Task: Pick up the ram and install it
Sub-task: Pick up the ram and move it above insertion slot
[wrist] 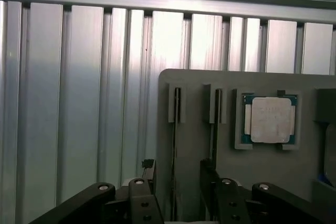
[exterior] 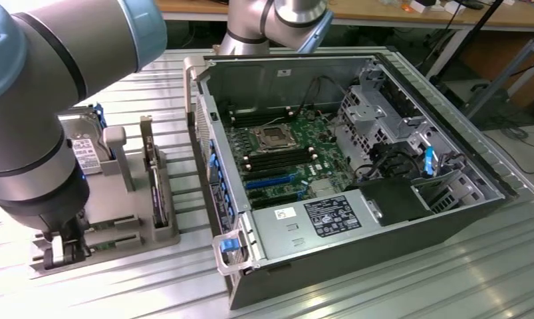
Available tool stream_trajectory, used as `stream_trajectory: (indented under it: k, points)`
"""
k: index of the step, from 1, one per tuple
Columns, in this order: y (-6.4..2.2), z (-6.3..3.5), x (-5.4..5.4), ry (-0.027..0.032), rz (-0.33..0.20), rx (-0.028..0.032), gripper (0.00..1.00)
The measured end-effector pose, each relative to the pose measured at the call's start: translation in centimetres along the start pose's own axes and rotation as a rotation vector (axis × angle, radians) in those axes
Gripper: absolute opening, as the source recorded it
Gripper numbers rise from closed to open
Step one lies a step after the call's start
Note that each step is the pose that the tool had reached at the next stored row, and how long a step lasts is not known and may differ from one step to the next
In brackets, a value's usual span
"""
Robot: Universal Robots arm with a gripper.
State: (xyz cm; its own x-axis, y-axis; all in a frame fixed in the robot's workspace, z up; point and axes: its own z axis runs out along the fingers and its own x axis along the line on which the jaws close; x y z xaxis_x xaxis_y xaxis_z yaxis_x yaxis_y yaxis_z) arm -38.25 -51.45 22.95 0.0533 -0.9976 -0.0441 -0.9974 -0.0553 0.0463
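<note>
Gripper (wrist: 177, 170) spread wide, clasping nothing, one finger on either side of the ram (wrist: 175, 129) | ram stood edge-on in its slot in the grey holder (wrist: 194, 85); I could not tell contact | second stick (wrist: 215, 124) just beside, processor (wrist: 270, 119) next along | open computer case (exterior: 276, 80) well apart

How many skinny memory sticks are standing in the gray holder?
2. One ram stick stands in a holder slot, between the open gripper's fingers. The other stick stands in the next slot, nearer the silver chip. More could be hidden.
</note>
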Motion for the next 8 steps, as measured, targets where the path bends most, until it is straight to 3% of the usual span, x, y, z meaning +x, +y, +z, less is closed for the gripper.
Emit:
stream_trajectory:
  k: [8]
  points:
    - [-0.04, 1.37, 0.6, -0.0108, -0.002, 0.0007, 0.47]
